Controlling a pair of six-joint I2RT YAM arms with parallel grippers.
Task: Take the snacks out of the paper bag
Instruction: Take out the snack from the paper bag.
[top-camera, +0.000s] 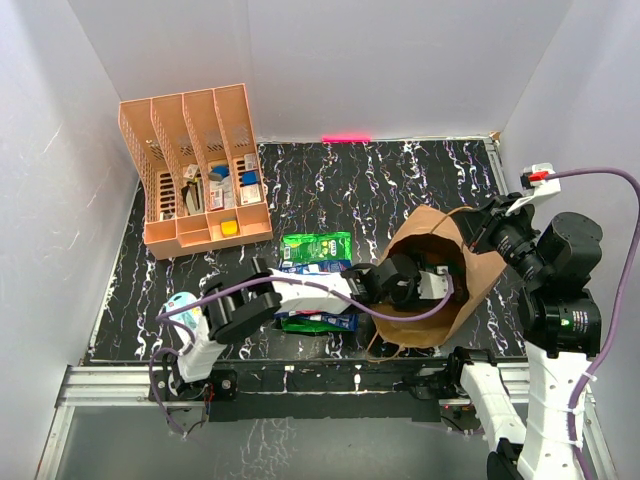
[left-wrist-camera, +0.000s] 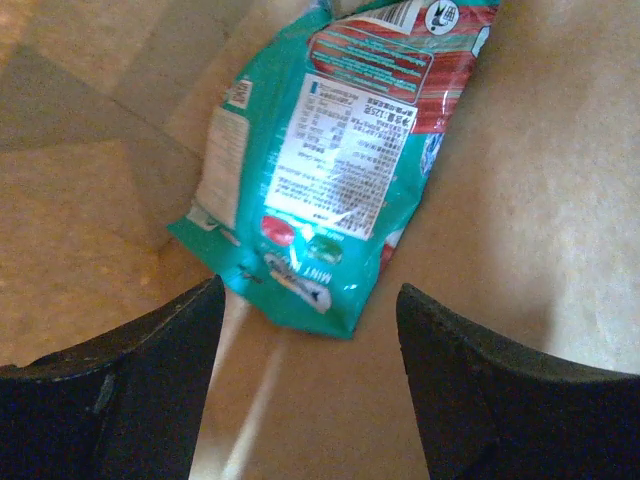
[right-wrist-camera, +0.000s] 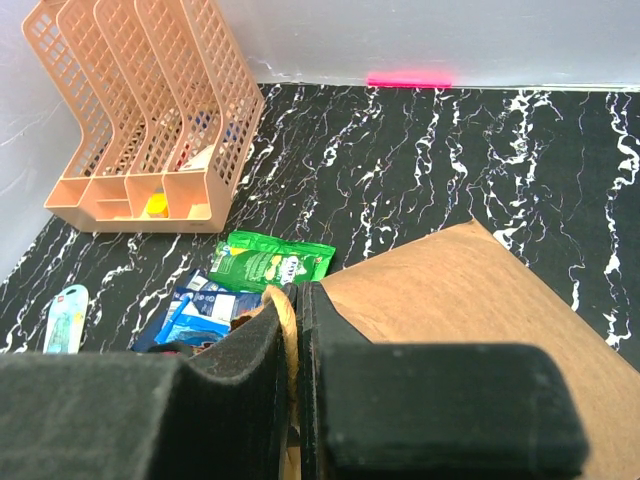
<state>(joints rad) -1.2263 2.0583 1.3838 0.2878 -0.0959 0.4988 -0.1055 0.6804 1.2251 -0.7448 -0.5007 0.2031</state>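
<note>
The brown paper bag (top-camera: 470, 275) lies on its side at the right, mouth toward the left arm. My left gripper (top-camera: 432, 287) reaches inside it; in the left wrist view it (left-wrist-camera: 310, 330) is open and empty, with a teal and red snack packet (left-wrist-camera: 320, 170) lying on the bag's paper floor just beyond the fingertips. My right gripper (right-wrist-camera: 298, 300) is shut on the bag's twisted paper handle (right-wrist-camera: 287, 330) at the bag's upper edge. A green packet (top-camera: 316, 246) and blue packets (top-camera: 318, 322) lie on the table left of the bag, also in the right wrist view (right-wrist-camera: 270, 262).
The peach-orange file organiser (top-camera: 195, 170) with small items stands at the back left. A light-blue and white oval gadget (top-camera: 182, 304) lies at the left near the front edge. White walls surround the black marbled table (top-camera: 400, 180).
</note>
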